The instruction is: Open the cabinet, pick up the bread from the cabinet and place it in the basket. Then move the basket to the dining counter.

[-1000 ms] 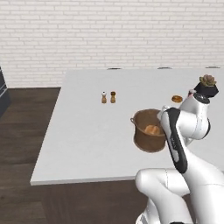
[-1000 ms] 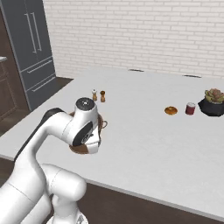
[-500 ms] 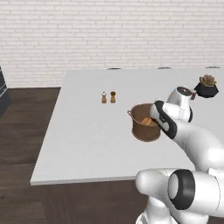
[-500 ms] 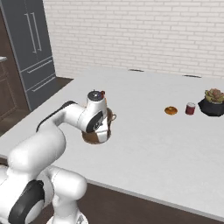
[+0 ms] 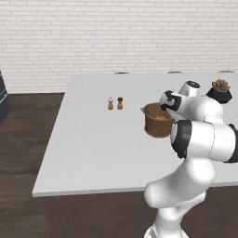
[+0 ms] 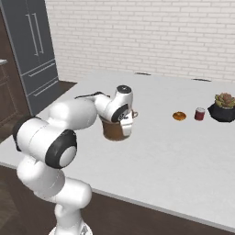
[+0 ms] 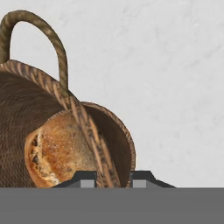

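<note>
We see a white table (image 5: 93, 153) in front of a white brick wall, with a brown woven basket (image 5: 158, 121) standing on it toward the right side. Our end effector (image 7: 113, 178) is closed narrowly on the basket's rim, with one dark fingertip inside the wall and the other outside. In the hand view the bread (image 7: 59, 151), a golden-brown bun, lies inside the basket, against its wall, just beside the pinched rim. A loop handle (image 7: 41, 39) arches up from the rim. In the left base view, two small shakers (image 5: 115, 103) stand side by side to the left of the basket, apart from it. In the right base view, a round brown item (image 6: 179, 116), a red can (image 6: 199, 114) and a potted plant (image 6: 224, 106) sit in a row well to the right of the basket. A grey fridge (image 6: 32, 46) stands at the far left.
</note>
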